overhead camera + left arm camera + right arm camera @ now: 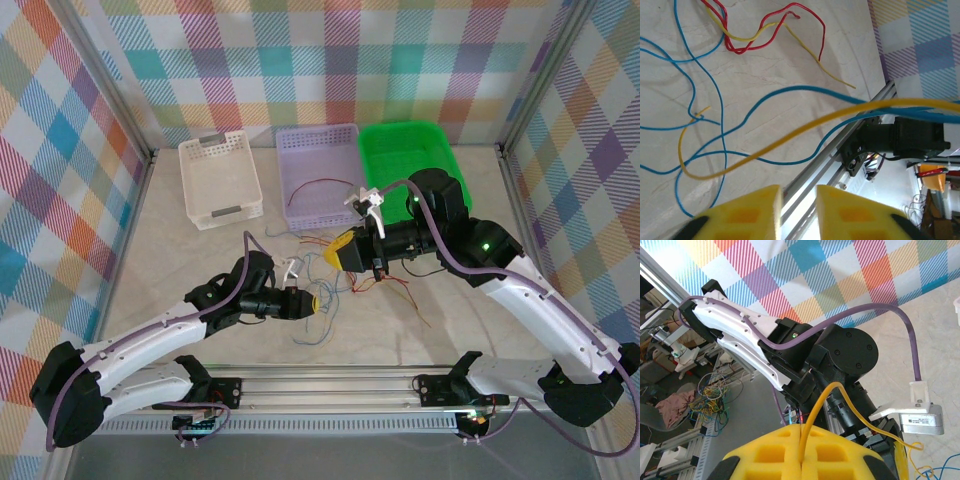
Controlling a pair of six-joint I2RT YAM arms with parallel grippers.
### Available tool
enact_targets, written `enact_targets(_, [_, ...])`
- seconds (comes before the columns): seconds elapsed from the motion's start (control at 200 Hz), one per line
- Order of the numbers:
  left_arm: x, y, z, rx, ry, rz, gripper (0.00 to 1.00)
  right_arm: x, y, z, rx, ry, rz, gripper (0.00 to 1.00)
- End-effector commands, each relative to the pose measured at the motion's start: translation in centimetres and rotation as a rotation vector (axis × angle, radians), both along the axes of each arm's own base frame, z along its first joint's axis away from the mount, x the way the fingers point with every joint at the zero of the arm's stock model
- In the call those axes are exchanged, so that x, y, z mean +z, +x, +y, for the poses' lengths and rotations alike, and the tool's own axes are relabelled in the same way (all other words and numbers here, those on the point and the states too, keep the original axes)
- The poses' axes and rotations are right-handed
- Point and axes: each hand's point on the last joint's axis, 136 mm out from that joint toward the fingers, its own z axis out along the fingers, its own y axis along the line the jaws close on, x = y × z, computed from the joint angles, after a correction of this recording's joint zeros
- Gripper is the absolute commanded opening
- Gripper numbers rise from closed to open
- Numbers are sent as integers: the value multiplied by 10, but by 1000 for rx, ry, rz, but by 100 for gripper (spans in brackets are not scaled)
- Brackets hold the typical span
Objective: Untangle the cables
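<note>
1. The table (170, 260) has a pale marbled top, with checked cloth walls around it.
2. The right arm (520, 280) reaches in from the near right corner towards the middle. The left arm (150, 340) stretches low from the near left, its wrist pointing right.
3. Three baskets stand side by side along the far edge: a white basket (215, 142) on the left, a purple basket (315, 130) in the middle and a green basket (450, 165) on the right.
4. The right gripper (801, 435) sits above the table just in front of the purple basket. Its yellow pads are clenched together on a yellow cable (834, 384), which rises out of the seam between them and arcs away.
5. The left gripper (799, 200) hovers low near the middle of the table. Its two yellow fingers (747, 212) stand apart with a narrow gap, and nothing lies between them.
6. The cables (330, 270) lie in a loose tangle on the table between the two grippers, spreading right.
7. In the left wrist view a blue cable (790, 89) loops across the marble, crossing itself several times. A red cable (735, 49) lies farther off, twisted with a thin yellow strand.
8. One more red cable (318, 186) lies curved inside the purple basket.
</note>
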Motion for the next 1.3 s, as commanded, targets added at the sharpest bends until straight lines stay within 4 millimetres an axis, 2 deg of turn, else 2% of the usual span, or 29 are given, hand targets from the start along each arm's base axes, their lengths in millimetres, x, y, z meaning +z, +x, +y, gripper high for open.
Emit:
enact_targets(0.0, [15, -3, -9, -36, -47, -29, 39, 7, -1, 3, 11, 26, -11, 0])
enact_targets(0.095, [13, -3, -6, -27, -29, -39, 43, 11, -2, 1, 6, 34, -28, 0])
enact_targets(0.185, [11, -1, -6, -16, -29, -43, 60, 21, -4, -1, 12, 55, -32, 0])
enact_targets(0.29, [7, 0, -11, -15, -31, -35, 71, 39, -10, -3, 24, 92, -43, 0])
enact_targets(0.505, [-9, -2, -34, -59, 24, -45, 77, 75, -22, -8, 67, 168, -51, 0])
enact_targets(0.65, [-20, 3, -45, -76, 96, -63, 77, 88, -29, -10, 90, 198, -41, 0])
enact_targets(0.885, [-39, 19, -42, -40, 197, -103, 70, 110, -36, -21, 63, 232, -71, 0])
enact_targets(0.965, [-46, 21, -43, -41, 209, -103, 61, 122, -31, -28, -13, 245, -92, 0])
enact_targets(1.075, [-58, 22, -44, -44, 229, -96, 44, 141, -29, -39, -84, 267, -128, 0])
enact_targets(1.23, [-72, 23, -41, -39, 256, -87, 34, 156, -19, -54, -211, 255, -201, 0])
enact_targets(1.295, [-74, 24, -40, -36, 268, -88, 30, 159, -8, -61, -291, 237, -232, 0])
